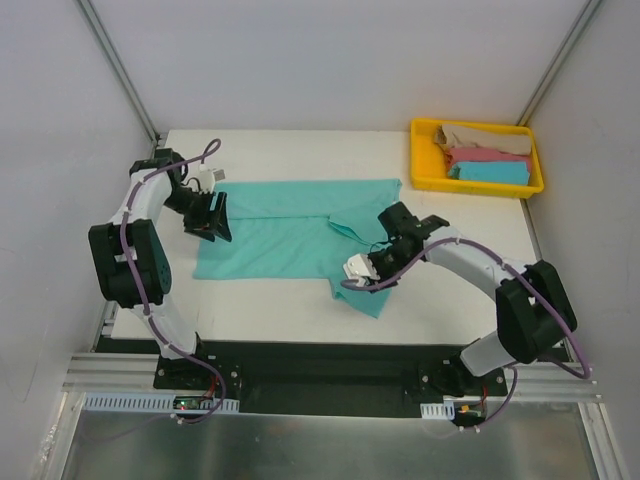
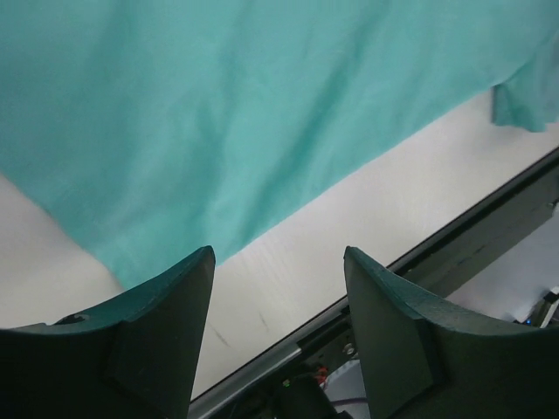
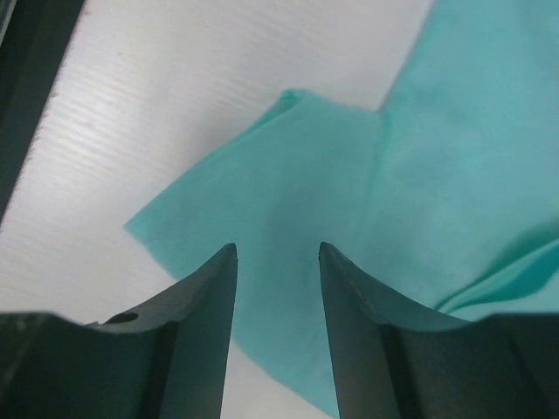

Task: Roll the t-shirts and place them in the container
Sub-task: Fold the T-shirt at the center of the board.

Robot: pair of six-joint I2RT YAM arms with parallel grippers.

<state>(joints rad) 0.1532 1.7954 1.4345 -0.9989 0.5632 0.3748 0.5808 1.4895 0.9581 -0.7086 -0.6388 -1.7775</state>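
A sea-green t-shirt (image 1: 280,235) lies spread flat on the white table, with one sleeve (image 1: 360,293) sticking out toward the near edge. My left gripper (image 1: 215,218) hovers at the shirt's left end, open and empty. In the left wrist view the left gripper (image 2: 278,257) frames bare table just off the green cloth (image 2: 244,113). My right gripper (image 1: 366,272) is open over the near sleeve. In the right wrist view the right gripper (image 3: 277,249) has the sleeve (image 3: 288,201) below it, with nothing pinched. Beige (image 1: 487,135), pink (image 1: 485,155) and blue (image 1: 490,172) t-shirts lie in the tray.
A yellow tray (image 1: 424,182) stands at the table's back right corner. White walls close in the back and sides. A black rail (image 2: 489,227) runs along the table's near edge, close in front of the sleeve.
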